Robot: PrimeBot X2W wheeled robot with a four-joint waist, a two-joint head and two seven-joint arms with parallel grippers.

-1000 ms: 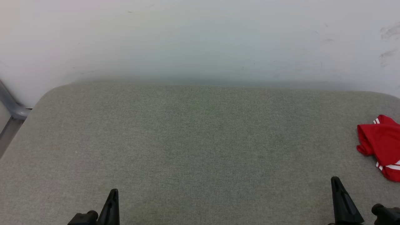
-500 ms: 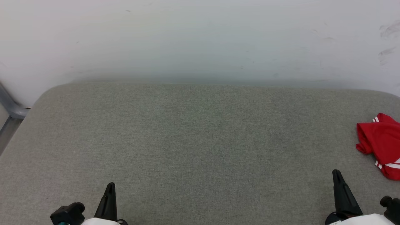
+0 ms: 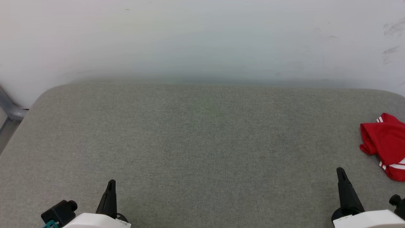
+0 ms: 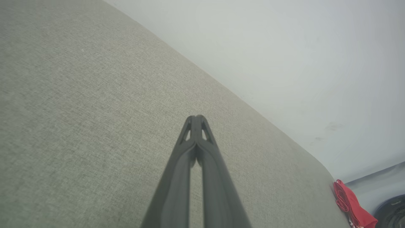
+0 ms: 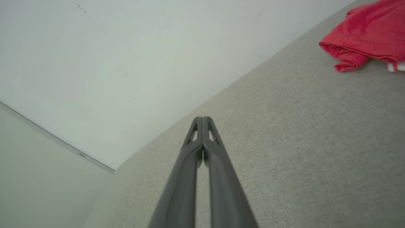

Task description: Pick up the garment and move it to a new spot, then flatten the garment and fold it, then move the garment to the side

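The garment (image 3: pixel 384 139), a crumpled red heap with white-striped trim, lay on the table (image 3: pixel 202 133) ahead and to the right of the right gripper (image 3: pixel 340 171), near it but not touching. The head view's right edge cut the garment off, so its far side, sleeves and any lettering could not be made out. Both grippers pointed forward over the near part of the table, fingers pressed together, holding nothing. The left gripper (image 3: pixel 111 183) was well apart from the garment, with bare grey cloth between them. Beyond both grippers rose a pale wall (image 3: pixel 202 38), scuffed toward the right. A grey metal bar (image 3: pixel 9 112) showed left of the left gripper, past the table's corner. In the left wrist view, a dark round shape (image 4: pixel 392 212) beside the garment was too cropped to identify.
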